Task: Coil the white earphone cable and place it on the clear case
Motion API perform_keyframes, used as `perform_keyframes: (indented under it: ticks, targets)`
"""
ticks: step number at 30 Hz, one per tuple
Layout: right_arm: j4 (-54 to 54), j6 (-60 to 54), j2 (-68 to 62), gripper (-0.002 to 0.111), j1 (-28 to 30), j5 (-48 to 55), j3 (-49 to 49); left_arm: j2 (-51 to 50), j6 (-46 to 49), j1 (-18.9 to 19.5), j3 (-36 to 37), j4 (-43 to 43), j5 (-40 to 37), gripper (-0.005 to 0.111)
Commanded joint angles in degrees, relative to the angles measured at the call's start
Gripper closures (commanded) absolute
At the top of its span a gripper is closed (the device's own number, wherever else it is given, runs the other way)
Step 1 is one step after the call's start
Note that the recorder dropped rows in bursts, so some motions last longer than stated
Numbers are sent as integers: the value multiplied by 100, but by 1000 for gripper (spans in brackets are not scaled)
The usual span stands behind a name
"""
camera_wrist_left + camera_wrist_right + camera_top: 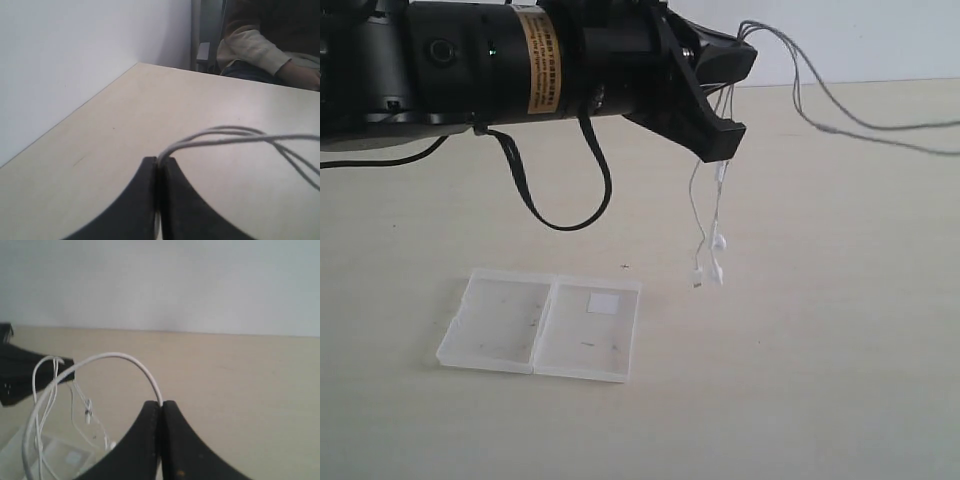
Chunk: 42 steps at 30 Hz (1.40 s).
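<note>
left end effector pinched shut on the white earphone cable, its earbuds dangling above the counter near the clear case, which lies open and flat. right end effector clamps the same cable too.

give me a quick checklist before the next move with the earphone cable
1. Grip of left gripper on the white earphone cable: ok, jaws shut on it.
2. Grip of right gripper on the same cable: ok, jaws shut on it.
3. Cable coiled: not ok, loose strands run between the grippers and the earbuds dangle.
4. Is the clear case open, flat and bare: ok.
5. Earbuds over the case: not ok, in the exterior view they hang to its right.
</note>
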<state>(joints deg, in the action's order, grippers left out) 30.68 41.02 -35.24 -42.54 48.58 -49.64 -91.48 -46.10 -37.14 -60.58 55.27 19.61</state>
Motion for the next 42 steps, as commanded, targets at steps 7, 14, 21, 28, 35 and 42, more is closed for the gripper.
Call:
perform_keyframes:
  ticks: [7,14,21,28,35,42]
  targets:
    - [-1143,-1219,54,108,-17,-511,1019,137,-59,7,-154,22,-152,107]
    - [-1288,-1290,-536,108,-17,-2066,2196,137,-59,7,-270,22,-235,107]
    - [-1053,-1290,-2075,108,-17,-3326,2463,137,-59,7,-270,22,-281,107]
    - [-872,-1297,-3331,108,-17,-4677,2463,137,-47,7,-270,22,-281,107]
    - [-803,-1385,-3662,77,-17,-5026,2463,137,-47,7,-270,117,-281,107]
    - [-803,-1385,-2982,46,-17,-4561,2463,145,-47,7,-270,255,-347,107]
